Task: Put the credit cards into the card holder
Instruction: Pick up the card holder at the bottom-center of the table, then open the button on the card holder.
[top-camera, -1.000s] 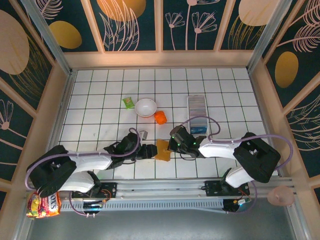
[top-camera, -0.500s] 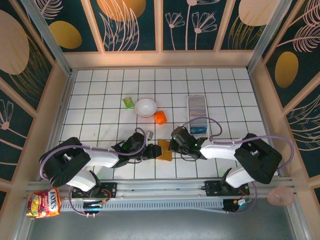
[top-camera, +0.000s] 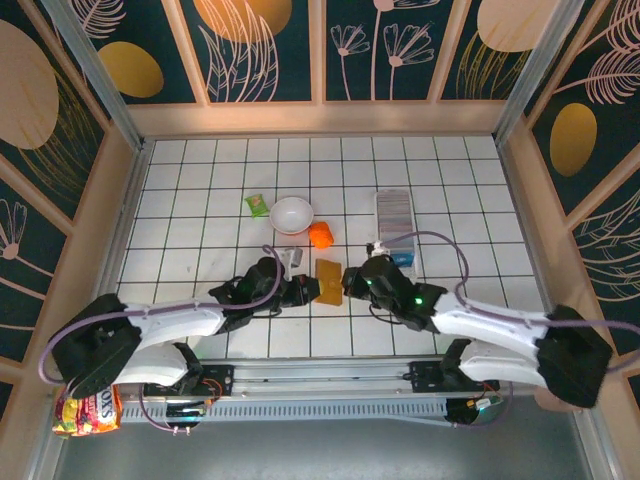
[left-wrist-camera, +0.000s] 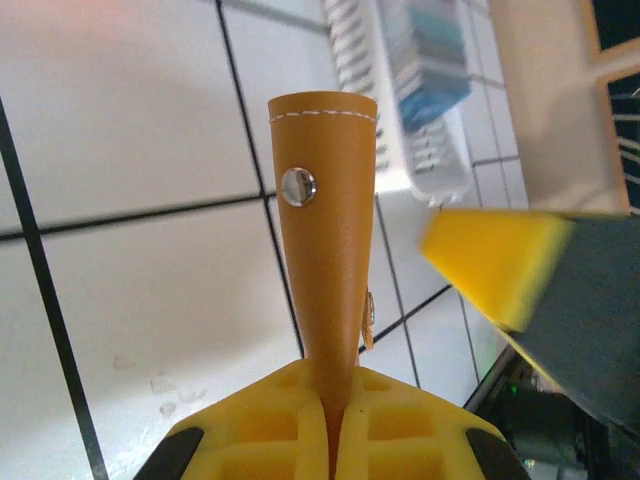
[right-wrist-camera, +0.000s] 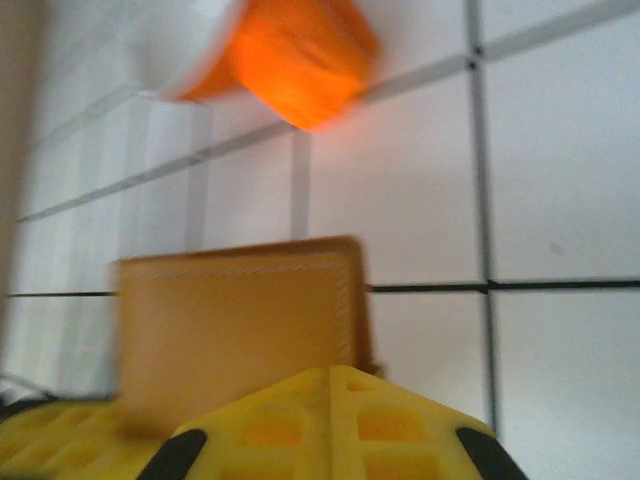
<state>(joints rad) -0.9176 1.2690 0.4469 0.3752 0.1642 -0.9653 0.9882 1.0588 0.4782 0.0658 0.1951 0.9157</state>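
Fingers (left-wrist-camera: 262, 425) of left gripper (left-wrist-camera: 328, 405) clamp wallet (left-wrist-camera: 322, 220) edge-on — open tiles (left-wrist-camera: 130, 120) beyond.

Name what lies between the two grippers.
The tan-orange wallet, as the top view shows; the left gripper pinches its edge, and the right gripper is at its other side.
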